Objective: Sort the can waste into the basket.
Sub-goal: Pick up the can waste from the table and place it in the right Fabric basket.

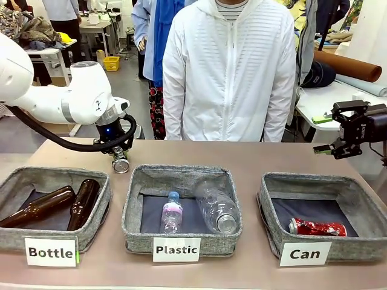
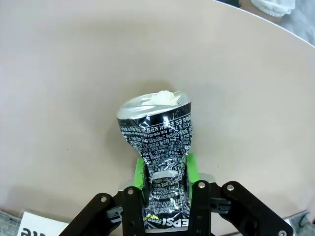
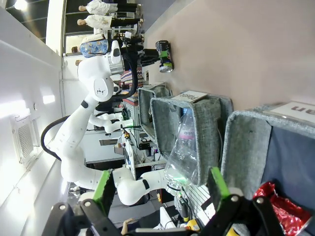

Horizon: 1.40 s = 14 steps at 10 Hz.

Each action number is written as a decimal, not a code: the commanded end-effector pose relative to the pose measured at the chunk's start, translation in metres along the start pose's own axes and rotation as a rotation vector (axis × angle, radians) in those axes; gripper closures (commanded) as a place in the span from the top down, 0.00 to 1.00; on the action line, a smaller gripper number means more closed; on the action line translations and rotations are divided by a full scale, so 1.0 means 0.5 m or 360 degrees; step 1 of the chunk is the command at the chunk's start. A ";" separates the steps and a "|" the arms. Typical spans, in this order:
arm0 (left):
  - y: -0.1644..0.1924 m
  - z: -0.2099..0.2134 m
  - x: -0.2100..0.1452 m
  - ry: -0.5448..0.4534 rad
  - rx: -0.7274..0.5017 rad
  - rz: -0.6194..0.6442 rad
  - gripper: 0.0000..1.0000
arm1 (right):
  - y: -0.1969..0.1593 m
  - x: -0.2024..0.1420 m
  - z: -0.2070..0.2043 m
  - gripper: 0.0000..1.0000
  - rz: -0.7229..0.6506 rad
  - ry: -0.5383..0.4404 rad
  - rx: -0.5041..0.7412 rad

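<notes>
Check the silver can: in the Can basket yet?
Not in. Silver can is clamped in the left gripper behind the Bottle basket; Can basket has the red can.

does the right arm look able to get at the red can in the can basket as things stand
Probably yes. The right end effector hangs open just behind the Can basket, the red can lies alone on the basket floor, uncovered, and nothing stands between them.

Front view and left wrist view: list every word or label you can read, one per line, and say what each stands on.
"Bottle": white card on the left basket.
"Plastic": white card on the middle basket.
"Can": white card on the right basket.
"EPSI", partly hidden: silver can in the left gripper; its fine print is too small.
</notes>
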<state>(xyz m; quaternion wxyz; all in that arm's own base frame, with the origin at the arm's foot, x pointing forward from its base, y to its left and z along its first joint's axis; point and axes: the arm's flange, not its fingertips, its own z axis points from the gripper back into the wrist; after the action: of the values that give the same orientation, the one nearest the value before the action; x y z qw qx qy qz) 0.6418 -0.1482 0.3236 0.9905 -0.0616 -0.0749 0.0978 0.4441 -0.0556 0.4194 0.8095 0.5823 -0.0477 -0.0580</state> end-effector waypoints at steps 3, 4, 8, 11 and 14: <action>0.047 0.218 -0.062 -0.0012 -0.0205 -0.0356 0.00 | 0.001 0.001 0.005 1.00 0.0037 0.0016 0.0001; 0.066 0.290 -0.107 -0.0057 -0.0316 -0.0514 0.00 | 0.001 0.001 0.005 1.00 0.0037 0.0016 0.0001; 0.197 0.400 -0.303 0.0405 -0.0563 -0.1658 0.00 | 0.001 0.001 0.005 1.00 0.0037 0.0016 0.0001; 0.175 0.408 -0.331 0.0290 -0.0621 -0.1427 0.00 | 0.001 0.001 0.005 1.00 0.0037 0.0016 0.0001; 0.218 0.398 -0.345 0.0358 -0.0664 -0.1524 0.37 | 0.000 0.000 0.000 1.00 0.0000 0.0000 0.0000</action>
<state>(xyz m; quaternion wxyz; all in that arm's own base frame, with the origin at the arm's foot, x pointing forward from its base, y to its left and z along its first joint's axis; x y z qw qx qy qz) 0.4268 -0.0676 0.4854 0.8998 -0.2195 -0.0150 -0.3769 0.4441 -0.0557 0.4193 0.8095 0.5824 -0.0476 -0.0582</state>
